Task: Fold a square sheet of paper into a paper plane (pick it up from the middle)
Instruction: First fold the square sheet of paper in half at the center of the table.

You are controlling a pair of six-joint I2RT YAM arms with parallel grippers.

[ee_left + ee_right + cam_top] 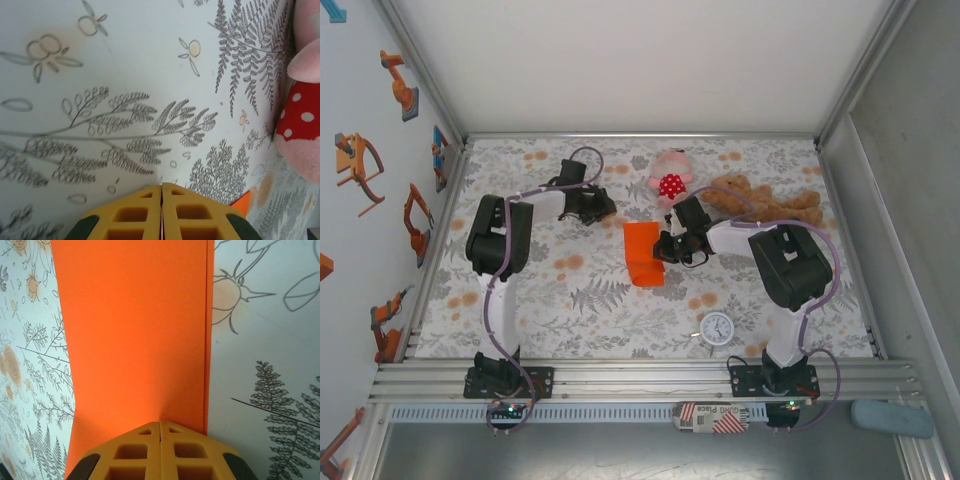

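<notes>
- Orange paper (642, 255) (242, 204) (135, 330) lying mid-table on a fern-print cloth (570, 290), doubled over, with a second layer's edge peeking out along one side in the right wrist view.
- Near end of the sheet darker and seemingly kinked, as seen from above.
- Right gripper (663, 250) (160, 424) at the paper's right edge, yellow fingers clamped together with no gap and tips low against the orange surface; pinching the sheet or merely pressing on it, impossible to tell.
- Left gripper (609, 211) (161, 187) just beyond the paper's far-left corner, likewise clenched, holding nothing, poised over bare cloth.
- One orange corner just visible beside the left fingers in the left wrist view, not touching them.
- Pink plush (670, 182) (300, 125) with a red, white-dotted belly just past the paper's far edge.
- Brown teddy (770, 200) sprawled to the right of the plush, behind the right arm.
- Small white clock (717, 328) face-up at near right, close to the right arm's base.
</notes>
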